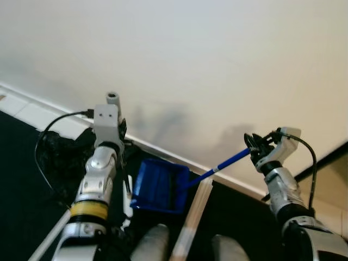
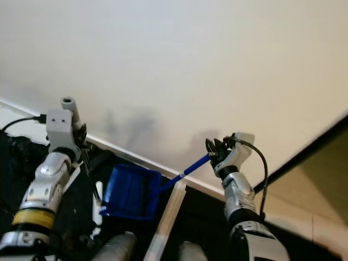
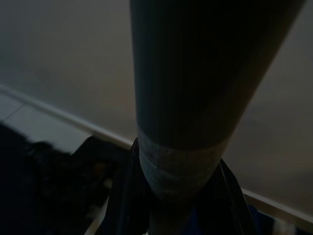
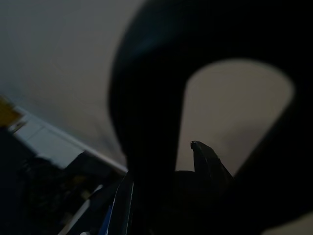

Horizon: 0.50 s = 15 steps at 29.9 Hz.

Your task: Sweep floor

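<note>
Holding the blue dustpan (image 1: 159,187) by the far end of its handle, your right tool (image 1: 256,148) is clenched on that blue shaft, whose long axis slants down toward your left, the pan hanging near the baseboard (image 1: 163,148). Your left tool (image 3: 176,196) grips the broom pole (image 3: 190,83) beside the pan, so it's nearer.

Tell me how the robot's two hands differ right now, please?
The right hand is raised and grips the thin blue handle of the dustpan. The left hand is wrapped round a far thicker, dark pole. Both have black fingers and are shut on a cleaning tool.
</note>
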Tool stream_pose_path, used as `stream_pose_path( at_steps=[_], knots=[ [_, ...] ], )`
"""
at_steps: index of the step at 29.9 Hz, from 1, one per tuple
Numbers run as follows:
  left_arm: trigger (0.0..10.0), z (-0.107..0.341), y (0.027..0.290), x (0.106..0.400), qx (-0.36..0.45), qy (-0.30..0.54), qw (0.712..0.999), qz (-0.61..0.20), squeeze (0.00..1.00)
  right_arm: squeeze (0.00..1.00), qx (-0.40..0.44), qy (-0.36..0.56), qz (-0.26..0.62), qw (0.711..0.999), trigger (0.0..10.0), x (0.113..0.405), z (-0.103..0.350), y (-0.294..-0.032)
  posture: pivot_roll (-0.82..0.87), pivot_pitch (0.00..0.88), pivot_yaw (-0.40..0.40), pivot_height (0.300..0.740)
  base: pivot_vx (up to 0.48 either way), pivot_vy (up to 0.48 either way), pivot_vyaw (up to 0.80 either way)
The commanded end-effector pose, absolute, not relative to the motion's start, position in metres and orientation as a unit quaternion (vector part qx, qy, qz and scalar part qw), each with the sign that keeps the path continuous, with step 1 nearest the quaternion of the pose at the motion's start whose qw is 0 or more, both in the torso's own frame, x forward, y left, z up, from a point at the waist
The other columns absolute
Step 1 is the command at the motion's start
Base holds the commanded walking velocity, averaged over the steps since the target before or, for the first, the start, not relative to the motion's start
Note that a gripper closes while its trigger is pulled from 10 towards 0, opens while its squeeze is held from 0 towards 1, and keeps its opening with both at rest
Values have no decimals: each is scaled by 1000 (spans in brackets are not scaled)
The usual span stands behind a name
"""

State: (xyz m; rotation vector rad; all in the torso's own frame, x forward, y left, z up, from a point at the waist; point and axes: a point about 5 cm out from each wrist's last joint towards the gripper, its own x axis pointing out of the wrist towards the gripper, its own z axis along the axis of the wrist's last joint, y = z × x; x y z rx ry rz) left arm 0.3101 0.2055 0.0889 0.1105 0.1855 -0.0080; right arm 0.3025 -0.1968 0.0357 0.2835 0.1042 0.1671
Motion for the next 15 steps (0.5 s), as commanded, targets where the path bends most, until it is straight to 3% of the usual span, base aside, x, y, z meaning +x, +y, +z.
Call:
stream_pose_path(
  at_steps=[1,15],
  knots=[
    [10000,103,198,315,54,60,997,-20,0,0,137,56,85,985,10000,301,34,-197,131,8,-49,740,0,0,800],
    [10000,112,187,318,64,58,995,-47,0,0,139,52,90,985,10000,306,39,-196,142,7,-59,740,0,0,800]
  ],
)
